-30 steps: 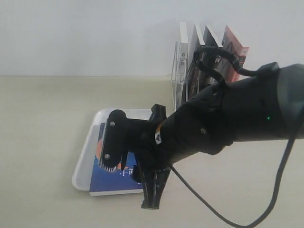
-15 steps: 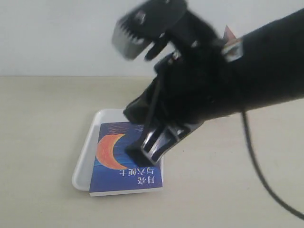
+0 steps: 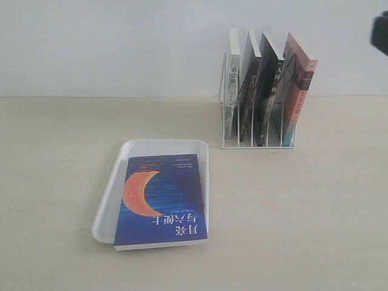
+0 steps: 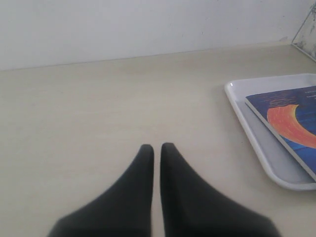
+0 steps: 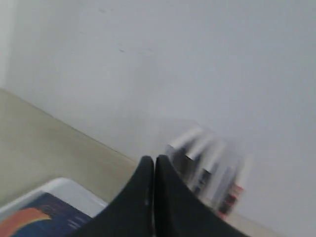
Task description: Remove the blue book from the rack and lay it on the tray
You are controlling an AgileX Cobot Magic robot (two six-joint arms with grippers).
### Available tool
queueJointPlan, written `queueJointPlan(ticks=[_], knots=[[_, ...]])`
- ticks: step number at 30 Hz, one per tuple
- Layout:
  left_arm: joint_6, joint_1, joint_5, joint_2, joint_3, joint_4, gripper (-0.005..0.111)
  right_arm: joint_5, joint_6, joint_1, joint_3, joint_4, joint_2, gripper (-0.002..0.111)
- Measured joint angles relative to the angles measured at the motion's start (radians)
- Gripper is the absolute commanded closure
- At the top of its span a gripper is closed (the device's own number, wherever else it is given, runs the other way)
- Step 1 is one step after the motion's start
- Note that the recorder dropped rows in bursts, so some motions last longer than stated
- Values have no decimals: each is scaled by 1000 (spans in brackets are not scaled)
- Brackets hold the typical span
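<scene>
The blue book (image 3: 160, 200) with its orange crescent moon lies flat, cover up, on the white tray (image 3: 112, 194); its near end sticks out a little over the tray's front rim. The white wire rack (image 3: 257, 118) stands behind and to the right. My left gripper (image 4: 156, 148) is shut with nothing in it, low over bare table, with the tray (image 4: 261, 148) and book (image 4: 291, 116) off to one side. My right gripper (image 5: 154, 160) is shut and empty, raised high; the book (image 5: 39, 217) and blurred rack (image 5: 212, 173) show past it. Only a dark bit of the right arm (image 3: 381, 33) shows in the exterior view.
The rack holds several other upright books, among them black-spined ones (image 3: 251, 100) and a red-and-teal one (image 3: 297, 91) at its right end. A pale wall (image 3: 121, 42) rises behind the beige table (image 3: 303, 212).
The right arm, which was down over the tray and book, has lifted and swung away up to the right, out of the exterior view. The book stays on the tray.
</scene>
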Motion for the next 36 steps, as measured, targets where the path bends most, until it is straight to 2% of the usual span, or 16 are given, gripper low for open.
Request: queueJointPlan(ticks=[5, 7, 9, 12, 18, 20, 36], knots=[[0, 0, 0, 0, 0, 0, 102, -57, 68, -338, 87, 154, 46, 109], [0, 0, 0, 0, 0, 0, 102, -76, 83, -426, 107, 198, 88, 109], [0, 0, 0, 0, 0, 0, 102, -108, 93, -463, 132, 213, 127, 109], [0, 0, 0, 0, 0, 0, 102, -218, 102, -462, 202, 220, 182, 109], [0, 0, 0, 0, 0, 0, 102, -628, 112, -395, 443, 206, 251, 109], [0, 0, 0, 0, 0, 0, 102, -714, 114, -385, 502, 196, 257, 109], [0, 0, 0, 0, 0, 0, 102, -656, 203, -379, 522, 198, 257, 109]])
